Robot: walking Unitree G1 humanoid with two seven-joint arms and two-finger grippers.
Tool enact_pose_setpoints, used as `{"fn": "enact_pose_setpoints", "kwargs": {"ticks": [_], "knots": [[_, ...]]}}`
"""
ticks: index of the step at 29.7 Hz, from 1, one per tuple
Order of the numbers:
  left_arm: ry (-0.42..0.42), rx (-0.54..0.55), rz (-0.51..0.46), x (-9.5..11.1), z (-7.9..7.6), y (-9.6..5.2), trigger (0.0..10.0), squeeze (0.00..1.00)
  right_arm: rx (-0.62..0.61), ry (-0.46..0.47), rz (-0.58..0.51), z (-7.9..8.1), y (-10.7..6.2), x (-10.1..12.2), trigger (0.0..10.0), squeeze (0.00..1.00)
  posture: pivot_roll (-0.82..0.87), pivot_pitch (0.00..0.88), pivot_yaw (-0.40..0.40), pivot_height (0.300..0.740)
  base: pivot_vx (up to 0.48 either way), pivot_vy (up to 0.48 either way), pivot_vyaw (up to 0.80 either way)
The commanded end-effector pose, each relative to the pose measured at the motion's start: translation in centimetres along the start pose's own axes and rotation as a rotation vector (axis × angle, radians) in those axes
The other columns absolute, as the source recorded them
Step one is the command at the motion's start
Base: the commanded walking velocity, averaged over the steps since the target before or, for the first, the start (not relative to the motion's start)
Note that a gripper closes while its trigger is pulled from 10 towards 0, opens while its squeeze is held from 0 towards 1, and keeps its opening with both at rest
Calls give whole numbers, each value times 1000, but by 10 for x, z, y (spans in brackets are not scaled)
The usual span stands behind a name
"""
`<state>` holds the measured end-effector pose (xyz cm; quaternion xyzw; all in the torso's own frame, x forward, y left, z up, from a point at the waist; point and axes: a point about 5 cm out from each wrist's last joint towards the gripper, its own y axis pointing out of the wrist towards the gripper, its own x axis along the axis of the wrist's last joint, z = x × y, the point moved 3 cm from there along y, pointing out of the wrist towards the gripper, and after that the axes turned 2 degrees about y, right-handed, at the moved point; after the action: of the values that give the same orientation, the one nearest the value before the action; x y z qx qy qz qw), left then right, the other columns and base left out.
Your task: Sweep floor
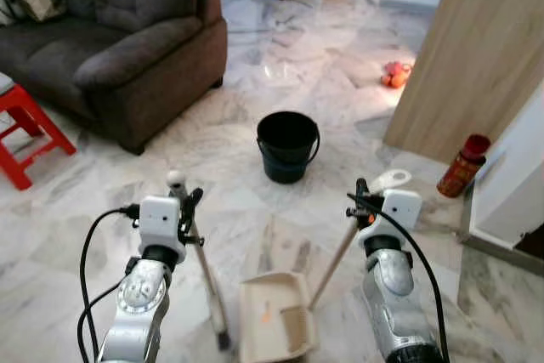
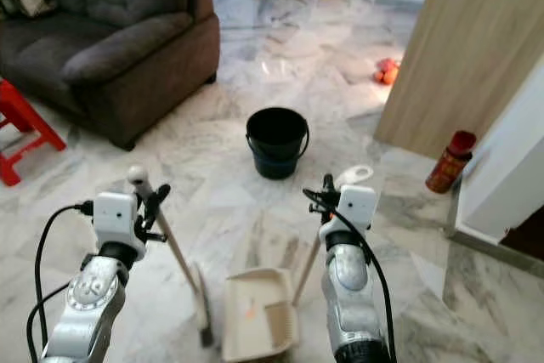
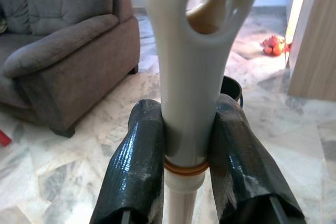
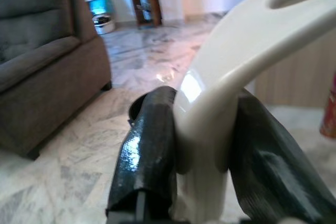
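Note:
My left gripper (image 1: pixel 189 203) is shut on the top of a cream broom handle (image 3: pixel 191 77), and the broom's stick (image 1: pixel 208 282) slants down to the marble floor beside the dustpan. My right gripper (image 1: pixel 364 197) is shut on the curved cream handle (image 4: pixel 236 72) of the dustpan (image 1: pixel 274 319). The dustpan rests on the floor between my arms with a small orange scrap in it. A black bucket (image 1: pixel 288 144) stands on the floor ahead of both grippers.
A dark brown sofa (image 1: pixel 119 40) fills the far left, with a red stool (image 1: pixel 25 129) beside it. A wooden panel (image 1: pixel 476 48) and a red can (image 1: pixel 463 165) stand at the right. Orange items (image 1: pixel 395 74) lie far ahead.

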<state>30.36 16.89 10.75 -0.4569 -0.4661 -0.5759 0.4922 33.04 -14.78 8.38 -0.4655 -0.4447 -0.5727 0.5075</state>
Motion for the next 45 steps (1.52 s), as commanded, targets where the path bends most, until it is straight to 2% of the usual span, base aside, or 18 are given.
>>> {"fn": "enact_pose_setpoints", "kwargs": {"ticks": [1, 45], "knots": [[5, -8, -33, 9, -2, 3, 10000, 0, -2, 7, -49, -2, 3, 12, 10000, 0, 126, 49, 46, 740, 319, 0, 0], [-1, -10, -32, 8, -2, 2, 10000, 0, 8, 19, -46, 0, 3, 11, 10000, 0, 127, 26, 44, 740, 317, 0, 0]]}}
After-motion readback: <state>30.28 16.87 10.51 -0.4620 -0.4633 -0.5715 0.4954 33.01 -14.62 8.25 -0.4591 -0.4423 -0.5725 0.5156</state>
